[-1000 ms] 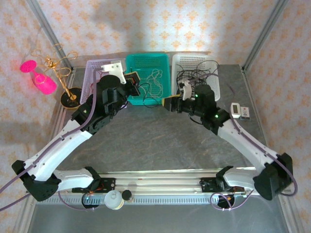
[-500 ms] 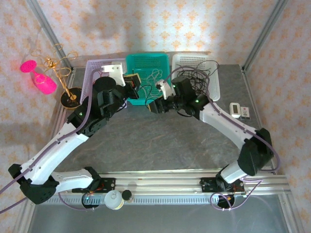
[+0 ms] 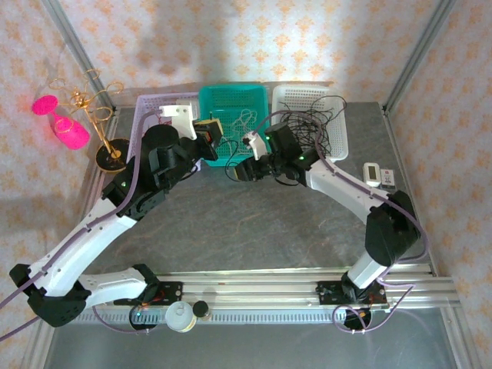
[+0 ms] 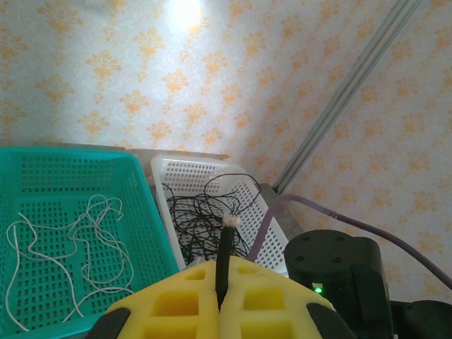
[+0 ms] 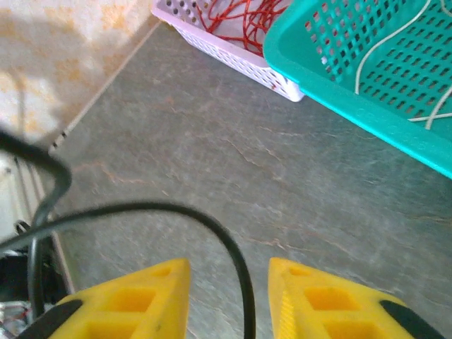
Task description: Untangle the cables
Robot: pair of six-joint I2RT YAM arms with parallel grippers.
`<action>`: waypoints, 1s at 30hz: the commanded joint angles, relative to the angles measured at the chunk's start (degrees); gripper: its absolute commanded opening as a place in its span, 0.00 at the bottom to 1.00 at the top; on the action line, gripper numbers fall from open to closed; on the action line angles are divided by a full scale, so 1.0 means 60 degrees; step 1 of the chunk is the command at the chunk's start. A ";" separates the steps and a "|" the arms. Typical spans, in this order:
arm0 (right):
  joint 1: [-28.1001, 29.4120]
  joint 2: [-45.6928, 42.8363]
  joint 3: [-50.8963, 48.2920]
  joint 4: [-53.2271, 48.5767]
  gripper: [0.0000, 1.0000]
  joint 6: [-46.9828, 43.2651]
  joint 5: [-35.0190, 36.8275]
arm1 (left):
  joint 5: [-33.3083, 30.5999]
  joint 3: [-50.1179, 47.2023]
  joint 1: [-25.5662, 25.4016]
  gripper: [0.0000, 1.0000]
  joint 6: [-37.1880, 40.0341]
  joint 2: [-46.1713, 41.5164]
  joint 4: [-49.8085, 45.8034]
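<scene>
Bench: grey, stone-patterned top. Three baskets stand in a row along the far edge. The lilac basket is toward the far left corner, the teal basket at mid-edge, and the white basket to its right, all close side by side.

Cables: red cables lie in the lilac basket. A white cable lies in loose loops on the floor of the teal basket. A heap of black cables sits in the white basket, with some strands reaching out over its rim.

Left jaws: raised above the near left corner of the teal basket. The left pads are pressed together, pinching one black strand. The strand stands up from between them and ends in a pale tip.

Right jaws: low over the bench just in front of the teal basket, facing the left edge. The right pads are spread with a clear gap. A black cable arcs over the bench and drops through that gap, clamped by neither pad. Cannot tell whether it is the strand the left jaws hold.

Other: gold wire stand with pink cups at the far left corner. Small white device by the right edge.
</scene>
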 commanded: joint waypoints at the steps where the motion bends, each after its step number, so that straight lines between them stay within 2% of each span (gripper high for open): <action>1: -0.0039 0.0112 -0.0181 0.1299 0.22 0.1170 -0.0220 | 0.0090 -0.0017 -0.0032 0.00 0.0347 -0.0281 0.0524; 3: -0.0075 0.0142 -0.0171 0.1466 0.14 0.2071 0.0496 | 0.0047 -0.0078 -0.0030 0.00 0.0423 -0.0410 0.0684; 7: -0.0475 -0.0199 -0.0178 0.1250 0.12 0.5308 0.3061 | -0.0461 -0.0370 -0.0028 0.00 0.0543 -0.0756 0.0753; 11: -0.0989 -0.1277 -0.1504 0.2597 0.10 0.8303 0.3870 | -0.0883 -0.0885 -0.0028 0.00 0.0500 -0.1126 0.0885; 16: -0.1498 -0.2342 -0.3042 0.4144 0.00 1.1454 0.4765 | -0.1134 -0.1438 -0.0030 0.00 0.0429 -0.1426 0.0934; 18: -0.1696 -0.2616 -0.3449 0.4598 0.00 1.2440 0.5012 | -0.1247 -0.1721 -0.0018 0.00 0.0393 -0.1562 0.0935; 21: -0.1913 -0.2902 -0.3573 0.4740 0.00 1.3031 0.5660 | -0.1693 -0.2508 -0.0027 0.00 0.0328 -0.2010 0.1105; 25: -0.2515 -0.2994 -0.3176 0.4468 0.00 1.2696 0.5809 | -0.2415 -0.4118 -0.0017 0.00 0.0133 -0.3097 0.1418; 30: -0.3411 -0.3079 -0.2988 0.5103 0.00 1.2645 0.5418 | -0.2169 -0.5319 -0.0012 0.00 -0.0328 -0.3809 0.1362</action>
